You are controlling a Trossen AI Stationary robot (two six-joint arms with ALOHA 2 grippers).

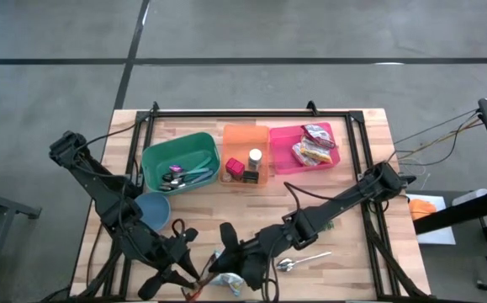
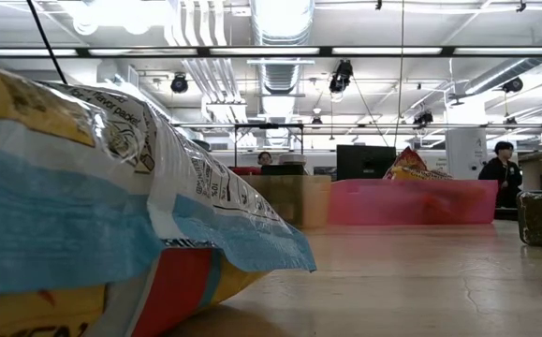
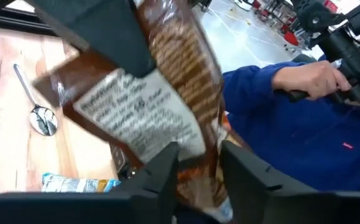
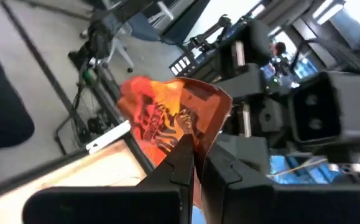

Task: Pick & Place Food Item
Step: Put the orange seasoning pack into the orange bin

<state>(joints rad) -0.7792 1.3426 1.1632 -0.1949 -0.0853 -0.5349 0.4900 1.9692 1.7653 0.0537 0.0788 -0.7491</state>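
Two grippers meet at the table's near edge, operator. Your right gripper has its fingers pressed together on the edge of one orange-red snack bag, pinched between the tips in the right wrist view. Your left gripper stands with its fingers apart, and one brown snack packet with a white label hangs between them; whether they press on it, you cannot tell. From above, both grippers crowd over the packets by the front edge, between the arms.

Three bins line the far side of the table: one green bin holding utensils, one orange bin holding a few small items, one pink bin holding a few snack packets. One blue bowl sits near the green bin. One spoon lies on the wood beside the right arm. One blue-and-white packet fills the low view's foreground, lying on the table. A blue sleeve and a hand show past the left gripper.
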